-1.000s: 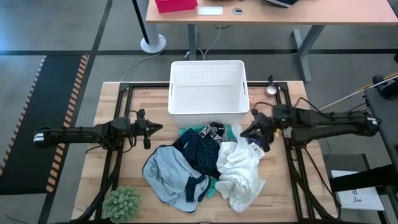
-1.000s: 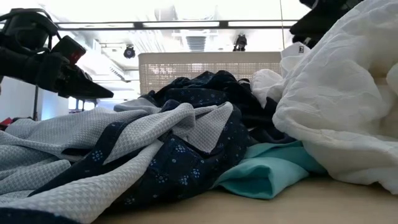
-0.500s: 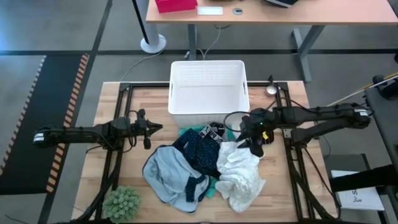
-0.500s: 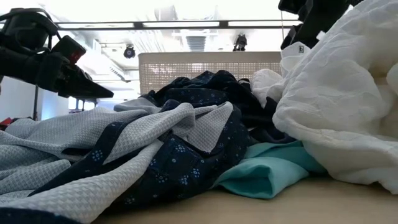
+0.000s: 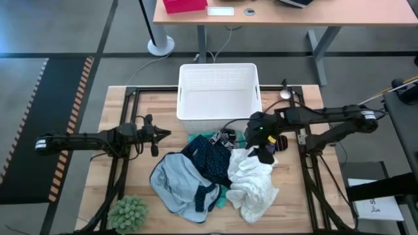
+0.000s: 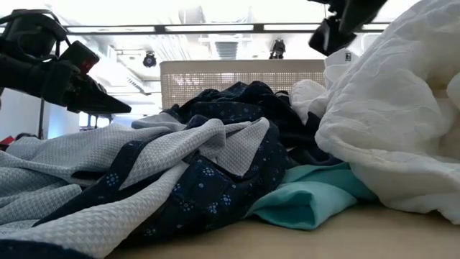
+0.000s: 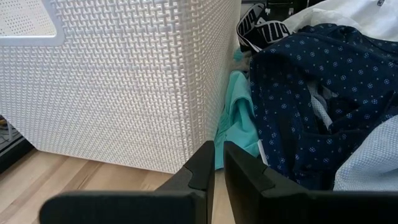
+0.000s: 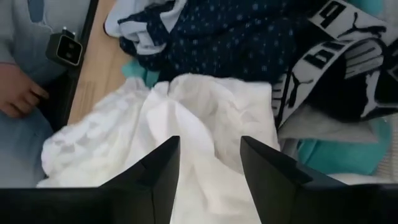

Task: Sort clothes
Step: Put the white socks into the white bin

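Bare surface [image 5: 111, 104] lay open at the upper left and along the left edge of the high view. Centre blocked by the clothes [image 5: 215, 176], heaped against the white basket [image 5: 219, 91] above them. Lower left corner taken by a green fuzzy ball [image 5: 128, 213]. Right tool [image 5: 261, 140] hung over the heap's upper right; left tool [image 5: 163, 135] sat just left of it.

Woven-look white plastic basket [image 7: 124, 81], crinkled white cloth [image 8: 186, 124], wood table [image 5: 111, 111].
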`<state>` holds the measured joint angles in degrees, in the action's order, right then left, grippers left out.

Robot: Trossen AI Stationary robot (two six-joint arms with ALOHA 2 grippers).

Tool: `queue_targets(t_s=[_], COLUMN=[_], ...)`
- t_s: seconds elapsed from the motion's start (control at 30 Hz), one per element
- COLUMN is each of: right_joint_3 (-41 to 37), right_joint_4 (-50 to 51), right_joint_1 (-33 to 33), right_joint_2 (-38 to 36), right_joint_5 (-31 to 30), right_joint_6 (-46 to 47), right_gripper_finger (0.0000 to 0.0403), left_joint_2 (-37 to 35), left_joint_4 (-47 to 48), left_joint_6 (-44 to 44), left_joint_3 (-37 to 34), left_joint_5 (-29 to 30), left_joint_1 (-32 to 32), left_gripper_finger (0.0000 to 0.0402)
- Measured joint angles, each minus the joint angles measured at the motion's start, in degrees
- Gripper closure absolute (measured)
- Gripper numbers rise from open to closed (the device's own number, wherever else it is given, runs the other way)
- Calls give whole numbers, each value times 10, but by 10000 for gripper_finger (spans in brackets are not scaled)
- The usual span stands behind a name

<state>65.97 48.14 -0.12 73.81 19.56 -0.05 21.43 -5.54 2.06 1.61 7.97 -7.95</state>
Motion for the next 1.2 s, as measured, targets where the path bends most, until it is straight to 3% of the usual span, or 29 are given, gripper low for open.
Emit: queue_targets(t_s=[0.27, 0.47, 1.2], right_joint_3=[76, 82, 82], right_joint_4=[107, 150, 126], right_joint_1=[0, 0, 3], right_joint_2=[74, 108, 125], right_joint_5=[7, 54, 44], right_joint_6=[-46, -52, -100], right_gripper_finger=[263, 249, 231], left_joint_2=[0, 0, 0], left_joint_4=[0, 0, 0], left_joint_6=[0, 0, 0], left_joint_3=[0, 0, 0], left_joint_5=[0, 0, 0], left_joint_1=[0, 0, 0], left_gripper_finger=[380, 380, 380])
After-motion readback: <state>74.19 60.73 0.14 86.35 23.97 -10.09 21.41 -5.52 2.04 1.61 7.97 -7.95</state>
